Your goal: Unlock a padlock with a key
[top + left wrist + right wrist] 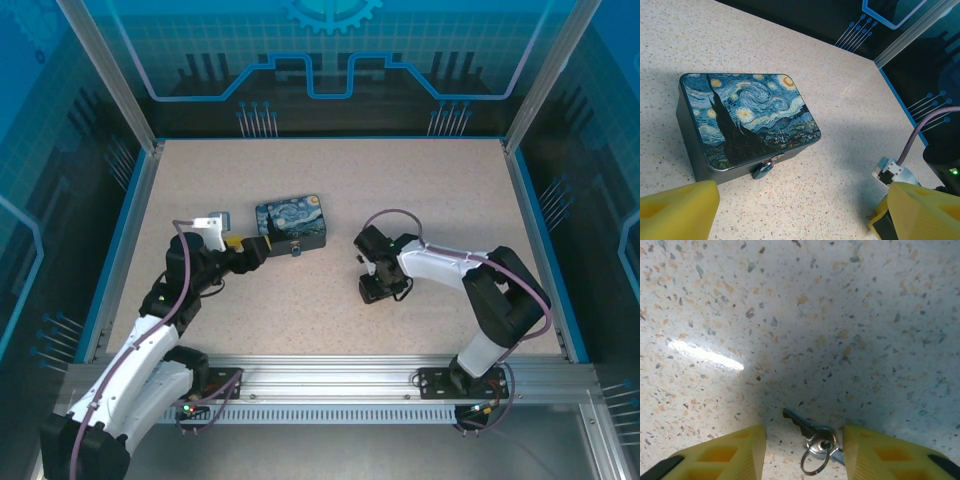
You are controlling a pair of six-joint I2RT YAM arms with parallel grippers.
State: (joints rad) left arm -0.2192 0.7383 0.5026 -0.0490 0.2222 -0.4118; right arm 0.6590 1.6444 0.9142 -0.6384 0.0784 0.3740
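Left gripper (800, 200) spread, facing the tin (747, 115) — padlock (762, 171) seemingly closed. Right gripper (804, 445) spread astride the key (799, 423) — ring (814, 463) partly hidden.

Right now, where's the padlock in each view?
Top external: the padlock is a speck, centre-left, on the near face of the painted tin.
Left wrist: lower centre-left, hanging at the tin's front latch.
Right wrist: looks at the key on the table, between the fingers of the open right claw.
Shared landmark: the tin; the speckled table in all three.

Light bright, overhead | glare streak on table (705, 356) | soft shadow ahead of right pincer (804, 440) | focus sharp
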